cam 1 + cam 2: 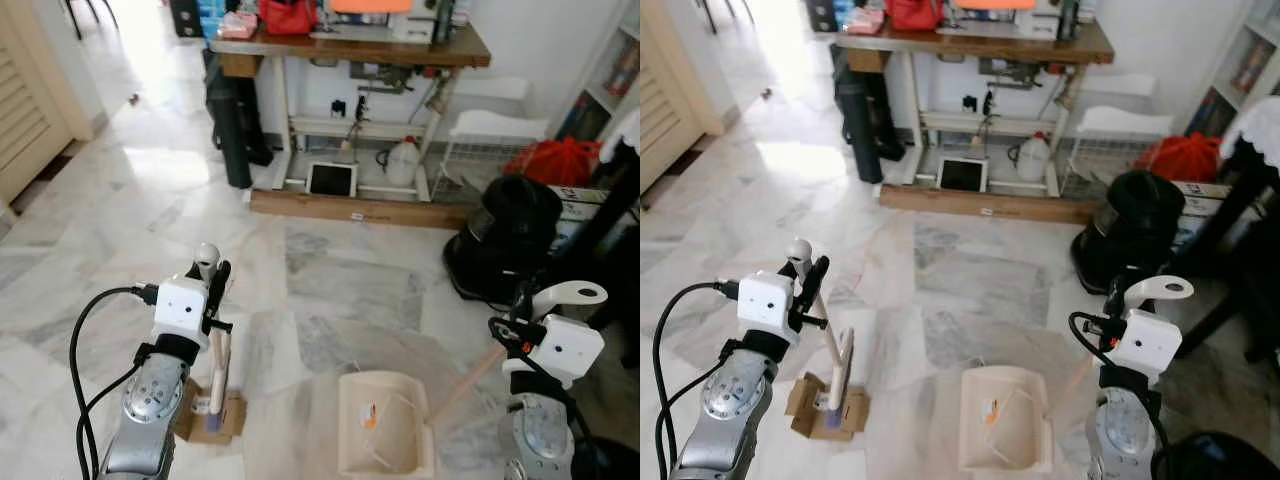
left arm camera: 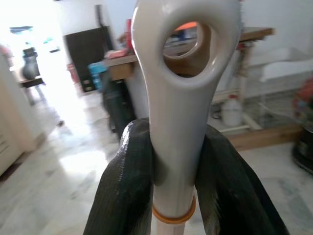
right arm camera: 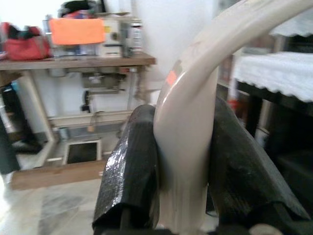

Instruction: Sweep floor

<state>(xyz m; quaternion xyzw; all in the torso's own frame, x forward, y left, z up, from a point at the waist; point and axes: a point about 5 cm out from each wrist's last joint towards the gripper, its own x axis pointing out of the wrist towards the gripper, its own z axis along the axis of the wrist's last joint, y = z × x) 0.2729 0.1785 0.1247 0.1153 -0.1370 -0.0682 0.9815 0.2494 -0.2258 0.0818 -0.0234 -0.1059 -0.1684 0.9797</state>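
Left wrist view shows your left gripper (image 2: 173, 161) clamped on the cream broom handle (image 2: 178, 98); your right gripper (image 3: 183, 161) clasps the cream dustpan handle (image 3: 195, 98).

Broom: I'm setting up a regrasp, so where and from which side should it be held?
Grip the broom high on its upright handle, just under the hanging-hole end, from the side; the left gripper clamps it there.

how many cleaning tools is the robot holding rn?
2. The left gripper is shut on the broom handle, brush head on cardboard scraps. The right gripper is shut on the dustpan handle, the dustpan resting on the floor.
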